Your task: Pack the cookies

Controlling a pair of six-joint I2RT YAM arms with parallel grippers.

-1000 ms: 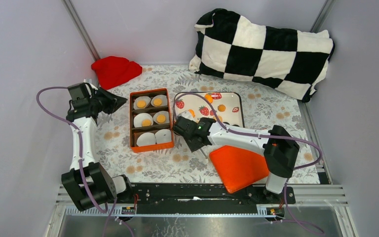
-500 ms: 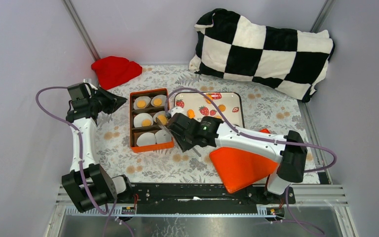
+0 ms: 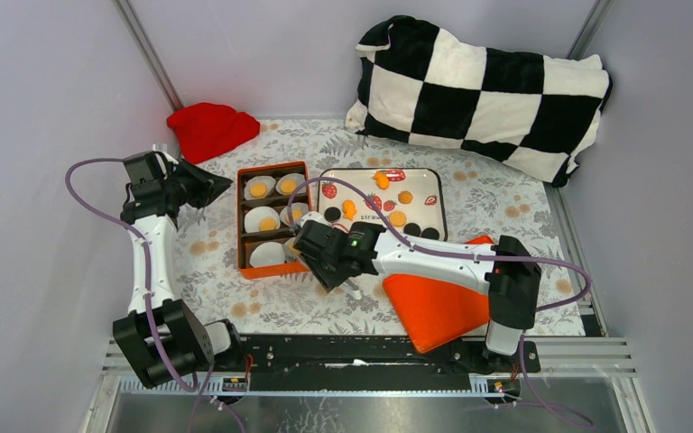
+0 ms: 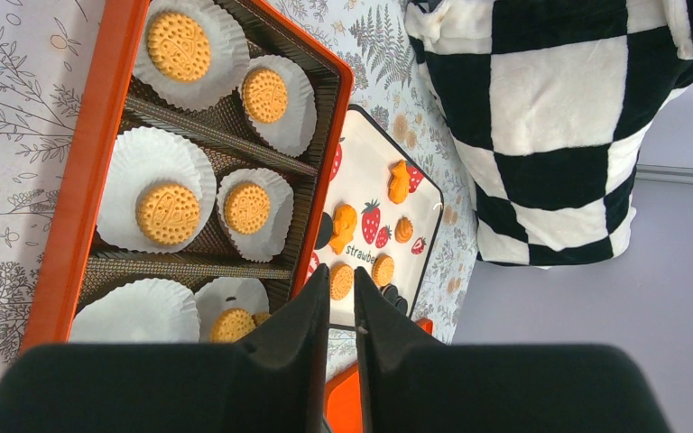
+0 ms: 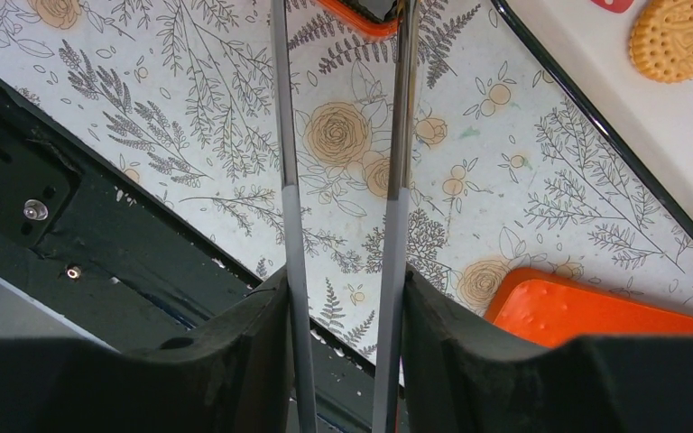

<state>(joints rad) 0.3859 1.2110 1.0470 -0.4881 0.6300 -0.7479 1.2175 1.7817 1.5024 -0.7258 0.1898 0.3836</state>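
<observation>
We count five cookies (image 4: 169, 214) sitting in paper liners (image 4: 156, 200) inside the orange box (image 4: 81, 171), left of centre in the overhead view. The rest lie loose on the strawberry tray (image 3: 433, 185) just to its right, orange ones with a few black ones (image 3: 412, 230) along the tray's lower edge.

The right gripper (image 3: 311, 258) hangs over the lower right corner of the box. It carries two thin rods (image 5: 284, 135) that stand apart, with nothing between them along the length we can see. Their tips run off the top of the wrist frame, so we cannot tell whether they pinch a cookie. The left gripper (image 4: 341, 307) is parked at the upper left of the overhead view. It is closed to a thin slit and holds nothing.

We judge the rods to be the main risk. They are long, smooth and narrow, so a cookie could twist out and land on the rim or a divider. A tip could also snag a light liner and drag it, or nudge the box across the cloth (image 5: 343, 135). The forearm also passes low over the orange lid (image 3: 433, 302) and could shove it.

Only the left wrist view shows all the liners' contents. The bottom left liner is bare, and the one beside it holds a cookie. From overhead, the right arm hides that corner. The right wrist view alone shows the gap between the rods. Only the overhead view takes in the whole tray at once.
</observation>
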